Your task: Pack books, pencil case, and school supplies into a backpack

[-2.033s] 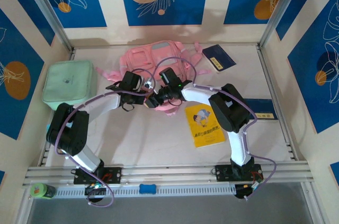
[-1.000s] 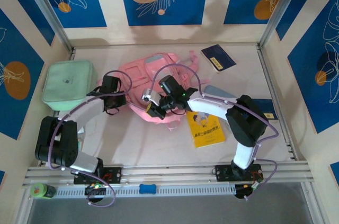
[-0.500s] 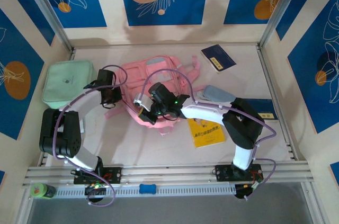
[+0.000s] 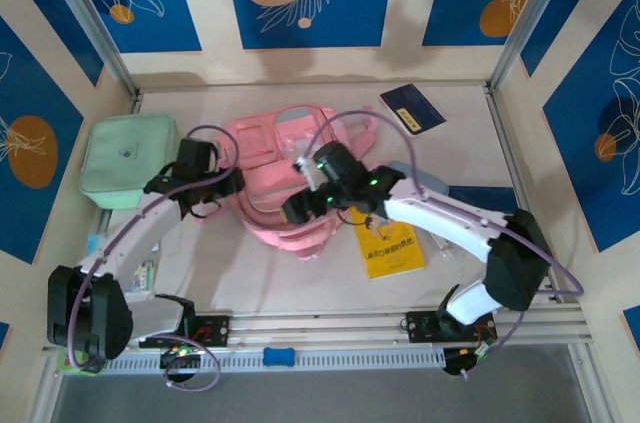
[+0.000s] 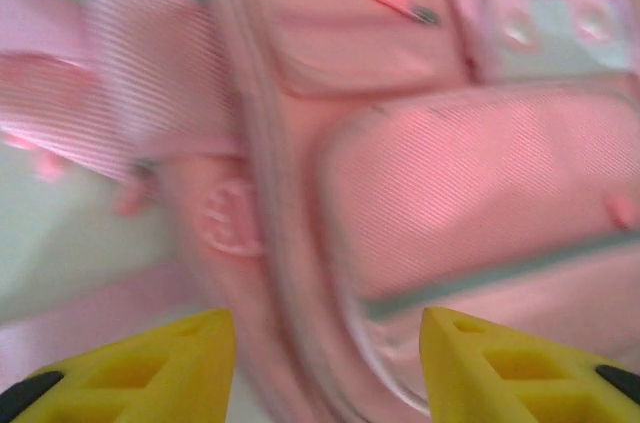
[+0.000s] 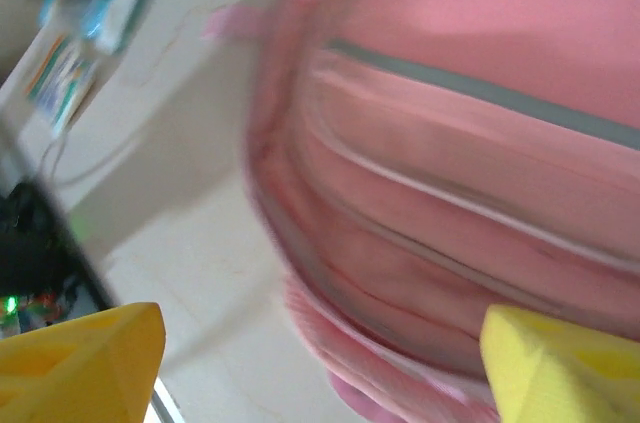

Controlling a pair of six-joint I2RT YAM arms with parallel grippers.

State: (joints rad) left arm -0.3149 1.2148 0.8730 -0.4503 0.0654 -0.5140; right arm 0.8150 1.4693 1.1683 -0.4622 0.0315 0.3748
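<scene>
The pink backpack (image 4: pixel 268 158) lies flat mid-table with its near edge gaping. My left gripper (image 4: pixel 222 186) hovers at its left side, open; in the left wrist view the yellow fingers (image 5: pixel 150 368) straddle the backpack's zip seam (image 5: pixel 300 243) without touching it. My right gripper (image 4: pixel 300 209) is over the near edge, jaws wide open; its yellow fingertips (image 6: pixel 85 363) frame the backpack's rim (image 6: pixel 400 273). The yellow book (image 4: pixel 392 245) lies just right of the backpack. The navy book (image 4: pixel 412 108) sits at the back right. The grey-blue pencil case (image 4: pixel 408 171) is partly hidden behind my right arm.
A mint-green lidded box (image 4: pixel 130 158) stands at the left, close to my left arm. Metal frame posts and patterned walls enclose the table. A green bottle (image 4: pixel 75 358) and a small blue piece (image 4: pixel 280 355) rest on the front rail. A dark blue item (image 4: pixel 495 205) lies at the right edge.
Both grippers have opened and let go of the backpack. The right arm swung out to the right, the left arm drew back, and the backpack now lies with its near edge spread.
</scene>
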